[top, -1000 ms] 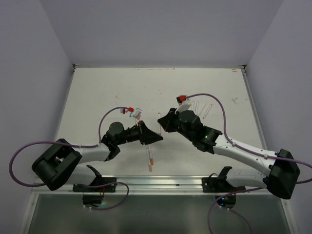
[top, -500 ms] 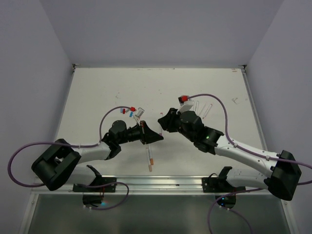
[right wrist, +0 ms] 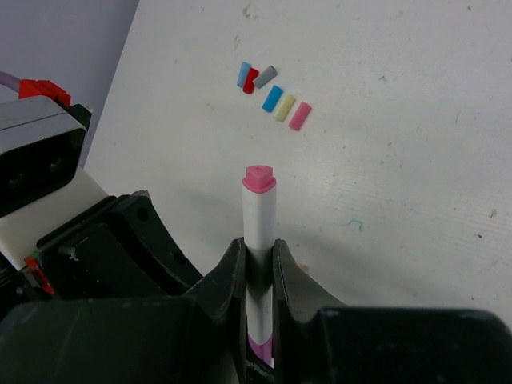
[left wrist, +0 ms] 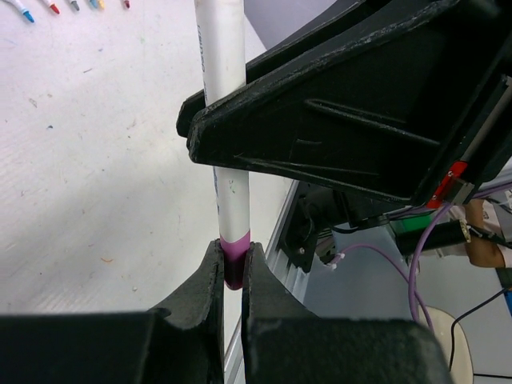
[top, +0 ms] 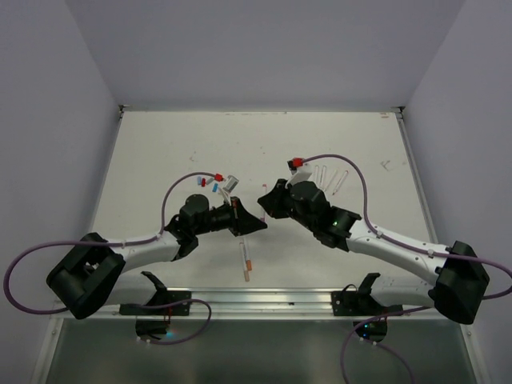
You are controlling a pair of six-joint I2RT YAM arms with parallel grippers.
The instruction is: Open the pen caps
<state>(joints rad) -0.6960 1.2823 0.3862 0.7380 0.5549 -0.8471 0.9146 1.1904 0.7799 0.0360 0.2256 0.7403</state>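
Observation:
Both grippers hold one white-barrelled pen (left wrist: 227, 120) in the air between them. My left gripper (left wrist: 234, 258) is shut on its magenta pen cap (left wrist: 234, 254). Crossing the barrel higher up, my right gripper (right wrist: 258, 252) is shut on the white part, and the pen's pink back end (right wrist: 259, 178) sticks out past the fingers. From above, the left gripper (top: 258, 225) and right gripper (top: 265, 197) meet tip to tip over the middle of the table. Several loose pen caps (right wrist: 273, 98) lie in a small cluster on the table.
Two pens (top: 246, 263) lie near the front edge beside the metal rail (top: 264, 298). More pens (top: 332, 178) lie at the back right. Purple cables (top: 352, 172) with red connectors loop off both wrists. Coloured pen tips (left wrist: 24, 13) show at the far left.
The left gripper's jaws have come together on the pen's cap. The right gripper has shifted slightly along the barrel. Both arms have edged a little downward.

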